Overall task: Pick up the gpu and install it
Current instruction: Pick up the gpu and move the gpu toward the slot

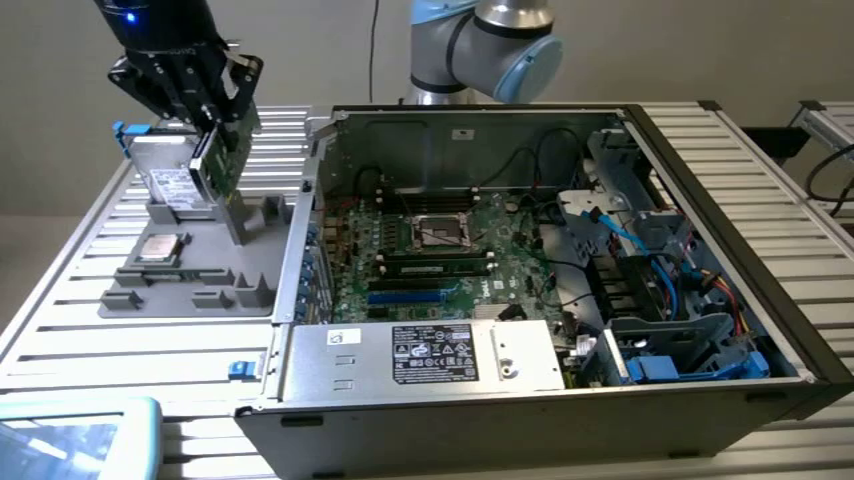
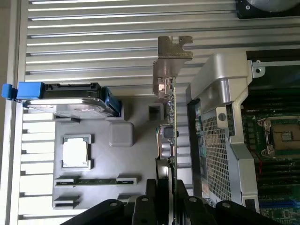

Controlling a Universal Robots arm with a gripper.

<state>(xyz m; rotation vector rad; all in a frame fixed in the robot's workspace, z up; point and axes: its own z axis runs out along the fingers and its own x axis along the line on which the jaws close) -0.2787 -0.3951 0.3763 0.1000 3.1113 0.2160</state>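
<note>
Gripper (image 1: pixel 220 122): closed on the card, one finger on each face; in the wrist view the gripper (image 2: pixel 166 190) pinches the card's end opposite the bracket.
Card (image 1: pixel 224 165): gpu, held on edge and a little tilted, above the grey tray on the side next to the computer case. From the wrist the card (image 2: pixel 171 124) reads as a thin line with its metal bracket (image 2: pixel 169 56) at the far end.
Step in hand: by my reading, you are lifting the card off the tray.
Handling advice: keep the card square between the fingers and raise it straight; a thin board gripped at one end can swing. Mind the case wall just beside it.
Tray (image 1: pixel 200 270): hard drive (image 1: pixel 171 185) upright at the back, a square chip (image 1: pixel 160 248) lying flat, both untouched.
Case (image 1: pixel 747 200): open, motherboard (image 1: pixel 441 255) exposed, blue slots (image 1: pixel 414 297) toward the front with no card in them.
Hard to make out: you cannot tell whether the card's lower edge is fully clear of its tray holder, since the holder sits right behind it. The contact edge is not legible. How deep the fingers bite is hidden by the gripper body.
</note>
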